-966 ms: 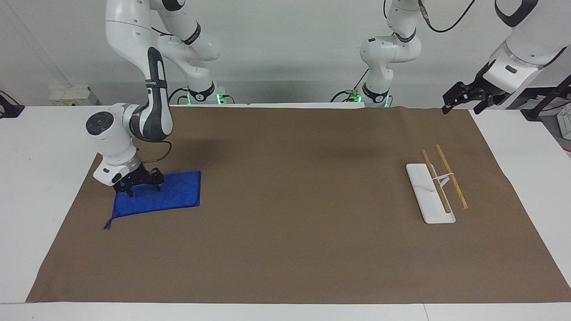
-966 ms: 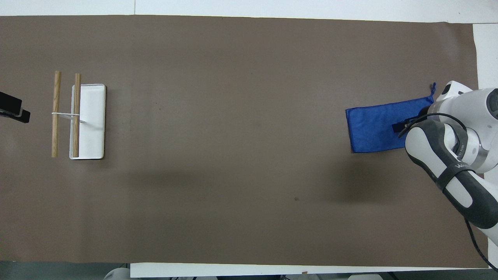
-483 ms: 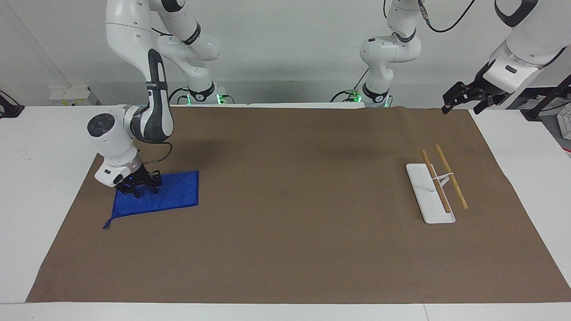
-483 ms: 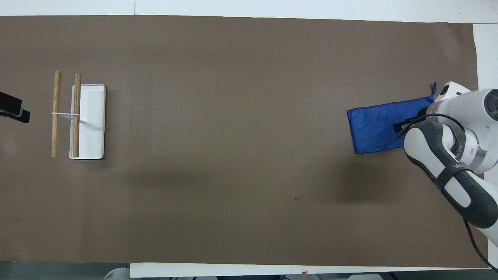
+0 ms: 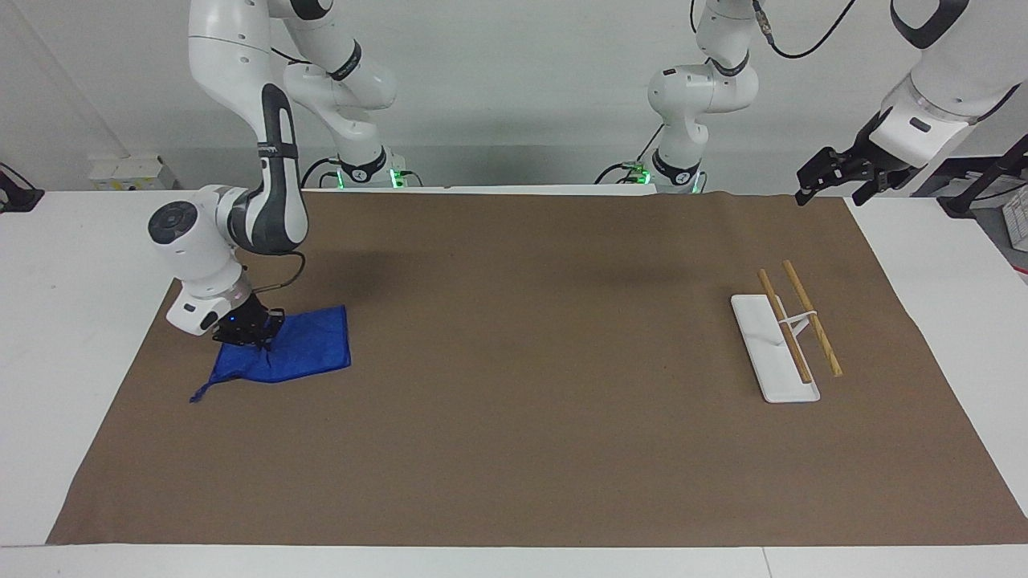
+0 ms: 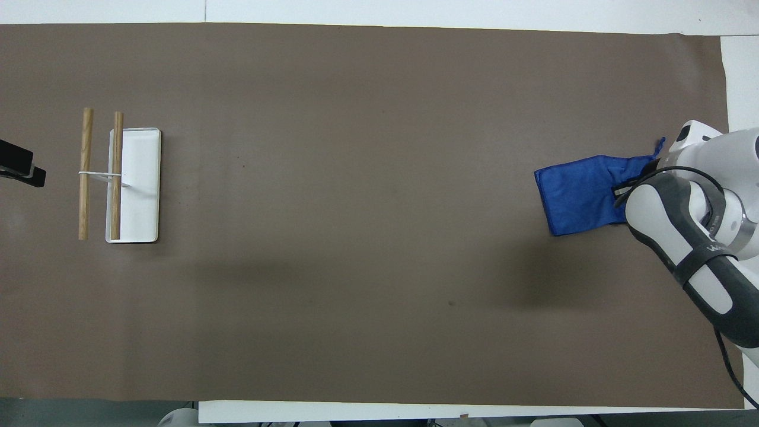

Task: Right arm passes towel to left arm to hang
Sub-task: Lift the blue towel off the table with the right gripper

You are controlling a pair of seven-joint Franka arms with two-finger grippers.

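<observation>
The royal-blue towel (image 5: pixel 301 349) lies on the brown mat at the right arm's end of the table, bunched at the end under the gripper; its loop tag (image 5: pixel 195 396) trails on the mat. My right gripper (image 5: pixel 250 338) is shut on the towel's gathered end. In the overhead view the towel (image 6: pixel 578 193) shows beside the right arm's wrist, which hides the gripper. My left gripper (image 5: pixel 831 178) waits in the air over the mat's end beside the rack; its black tip (image 6: pixel 21 166) shows at the overhead view's edge.
A white rack base (image 5: pixel 763 365) with two wooden rods (image 5: pixel 811 317) stands on the brown mat (image 5: pixel 522 361) toward the left arm's end; it shows in the overhead view too (image 6: pixel 139 184). White table surrounds the mat.
My right gripper has closed on the towel's end. The towel has bunched up and its free end has slid toward the gripper. The left arm has not moved.
</observation>
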